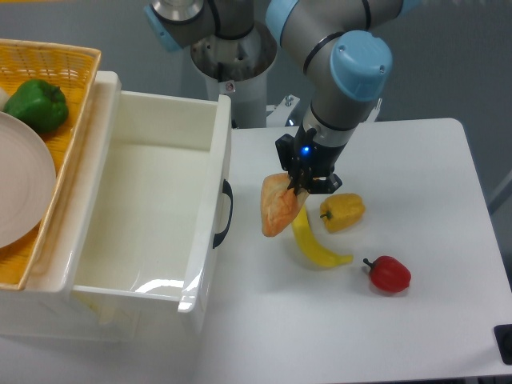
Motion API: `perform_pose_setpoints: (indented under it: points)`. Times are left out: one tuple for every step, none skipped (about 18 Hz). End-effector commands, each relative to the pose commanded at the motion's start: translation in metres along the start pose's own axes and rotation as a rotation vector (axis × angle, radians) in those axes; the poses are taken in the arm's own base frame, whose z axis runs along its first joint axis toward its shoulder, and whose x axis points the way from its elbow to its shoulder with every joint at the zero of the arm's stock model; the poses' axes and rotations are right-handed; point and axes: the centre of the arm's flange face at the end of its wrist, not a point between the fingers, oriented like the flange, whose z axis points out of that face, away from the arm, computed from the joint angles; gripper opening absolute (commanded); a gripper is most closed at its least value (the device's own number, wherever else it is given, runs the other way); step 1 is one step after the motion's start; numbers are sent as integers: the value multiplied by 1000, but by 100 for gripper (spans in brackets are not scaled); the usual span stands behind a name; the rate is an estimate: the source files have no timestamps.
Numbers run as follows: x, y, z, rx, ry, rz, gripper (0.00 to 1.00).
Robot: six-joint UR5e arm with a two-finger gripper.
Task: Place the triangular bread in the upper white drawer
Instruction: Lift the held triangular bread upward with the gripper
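- Starting at the left, you had the yellow wicker basket (pixel 76 60) holding a green bell pepper (pixel 38 105) and a pale plate (pixel 24 192); none of it concerned you.
- Next came the upper white drawer (pixel 210 200), pulled open, its deep glossy interior bare and its dark handle (pixel 225 213) facing the bread.
- Just right of that handle, the triangular bread (pixel 278 205) hung tilted, apparently clear of the table, pinched at its upper right corner by the gripper (pixel 301 186), whose fingers were clamped on it.
- You could judge it light and fairly stiff, with a mottled crust that offers grip; yet a corner hold on a wedge may let it swing or slip, so a bite nearer its thick middle would have been safer.
- Further right lay a banana (pixel 318 246), a yellow bell pepper (pixel 342 211) and a red bell pepper (pixel 389 274), all on the table (pixel 448 184).
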Motion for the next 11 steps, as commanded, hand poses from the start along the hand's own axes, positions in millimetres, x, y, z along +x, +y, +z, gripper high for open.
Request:
perform_pose_setpoints:
  points:
    - [-1,-1,-3,9,-4,-2,11]
    - [-2,-2,-6,24,-7,-5,11]
    - [-5,2,-10,35,-11,-14,11]
    - [-7,5,-12,39,-13,-21,11]
    - [-8,5,-13,39,-15,-22,11]
    - [-9,6,-15,42,-18,-26,11]
    - [-11,10,-17,49,-20,-34,11]
    - [-13,13,-20,66,-22,-50,11]
    - [-15,12,-24,89,-26,-73,11]
    - [-19,16,-31,124,-29,-116,11]
    - [-22,17,-36,172,-24,-169,11]
